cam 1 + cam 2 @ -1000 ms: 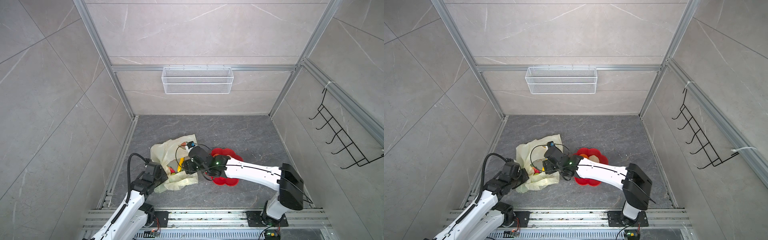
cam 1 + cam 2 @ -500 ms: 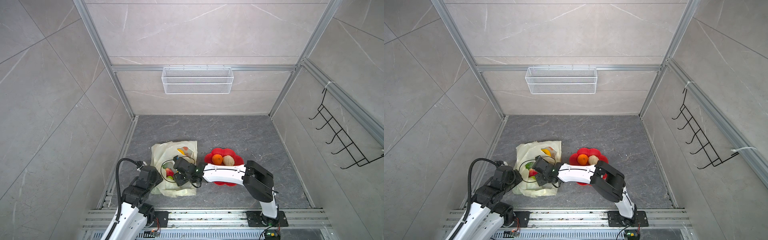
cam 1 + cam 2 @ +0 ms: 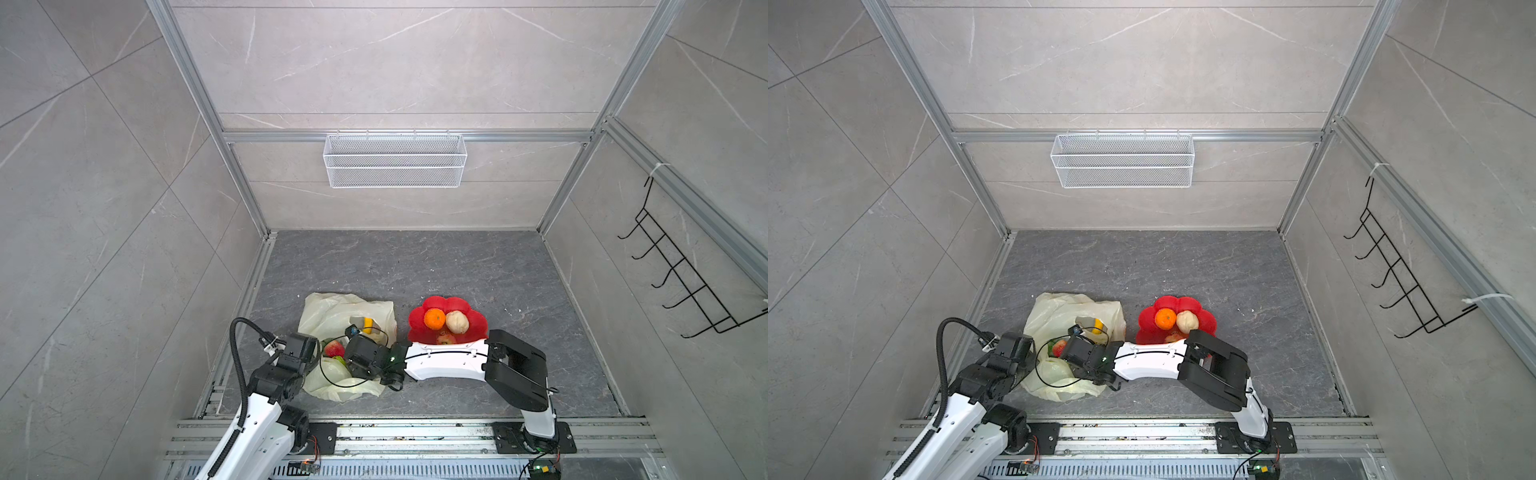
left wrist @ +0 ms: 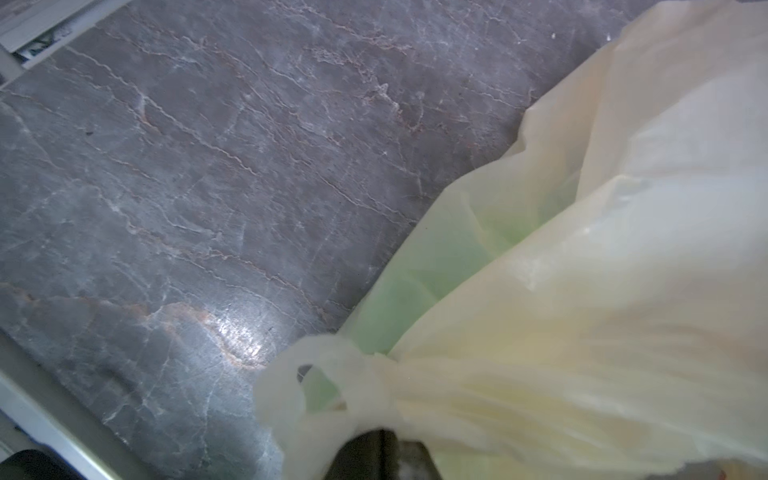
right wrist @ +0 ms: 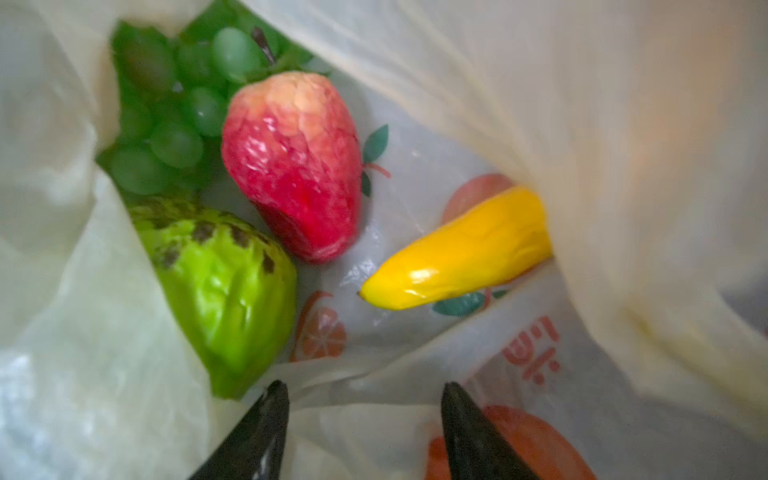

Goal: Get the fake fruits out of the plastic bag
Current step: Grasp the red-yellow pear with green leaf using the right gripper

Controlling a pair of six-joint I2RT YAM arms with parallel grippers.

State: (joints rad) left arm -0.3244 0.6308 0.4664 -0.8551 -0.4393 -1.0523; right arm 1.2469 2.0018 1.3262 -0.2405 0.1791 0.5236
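Grey marbled tabletop point(image 3: 457, 270) is filling the floor of a tiled cell in both top views. On it the plastic bag point(image 3: 332, 309) is lying left of centre. A red flower plate point(image 3: 478, 330) just beside it is carrying an orange point(image 3: 434, 318) and a beige peach point(image 3: 457, 322). The right arm is reaching across, its wrist over the bag mouth.

Left wrist view: left gripper point(image 4: 382, 453) is sitting clenched on a bunched handle of the bag, with the film's folds running taut toward it.

Right wrist view: right gripper point(image 5: 365, 390) is hanging released inside the mouth, jaws apart, nothing between them. Ahead are lying a yellow banana point(image 5: 457, 266), a red fruit point(image 5: 291, 166), a knobbly green fruit point(image 5: 224, 291) and a green grape bunch point(image 5: 174, 124). All are glossy and resting on thin, translucent, pale-yellow film printed with flat orange pictures.

Judgement: banana is lying clear of the others and is looking like the easiest pick. Jaws should close across its narrow width, low enough to grip but without pinching film. Slick skin may slip, so a centred grasp is needed.
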